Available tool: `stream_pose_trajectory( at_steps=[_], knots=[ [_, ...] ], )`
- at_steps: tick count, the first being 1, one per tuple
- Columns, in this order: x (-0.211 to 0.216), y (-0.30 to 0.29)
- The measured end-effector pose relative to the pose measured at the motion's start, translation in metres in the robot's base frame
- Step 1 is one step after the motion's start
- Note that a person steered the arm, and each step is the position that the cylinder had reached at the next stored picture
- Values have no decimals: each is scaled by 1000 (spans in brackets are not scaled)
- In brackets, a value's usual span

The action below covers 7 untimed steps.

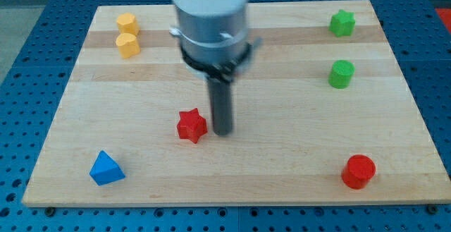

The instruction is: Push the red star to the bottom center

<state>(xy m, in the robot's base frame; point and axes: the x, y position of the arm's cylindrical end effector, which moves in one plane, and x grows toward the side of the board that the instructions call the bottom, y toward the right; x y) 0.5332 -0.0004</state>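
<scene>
The red star (191,125) lies on the wooden board (282,161), left of centre and in the lower half. My tip (223,131) is down on the board just to the star's right, very close to it, with a thin gap or light contact. The rod rises straight up into the grey arm body (211,20) at the view's top.
A blue triangular block (106,168) sits at the lower left. A red cylinder (359,171) sits at the lower right. Two yellow blocks (127,34) stand at the upper left. A green star (342,22) and a green cylinder (341,74) are at the upper right.
</scene>
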Motion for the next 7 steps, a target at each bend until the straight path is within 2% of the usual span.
stream_pose_trajectory(
  at_steps=[1,2,3,4,5,6,7],
  knots=[
    [34,23],
    [21,23],
    [-63,21],
    [-124,-12],
    [-143,-64],
    [-116,-113],
    [-92,-130]
  ],
)
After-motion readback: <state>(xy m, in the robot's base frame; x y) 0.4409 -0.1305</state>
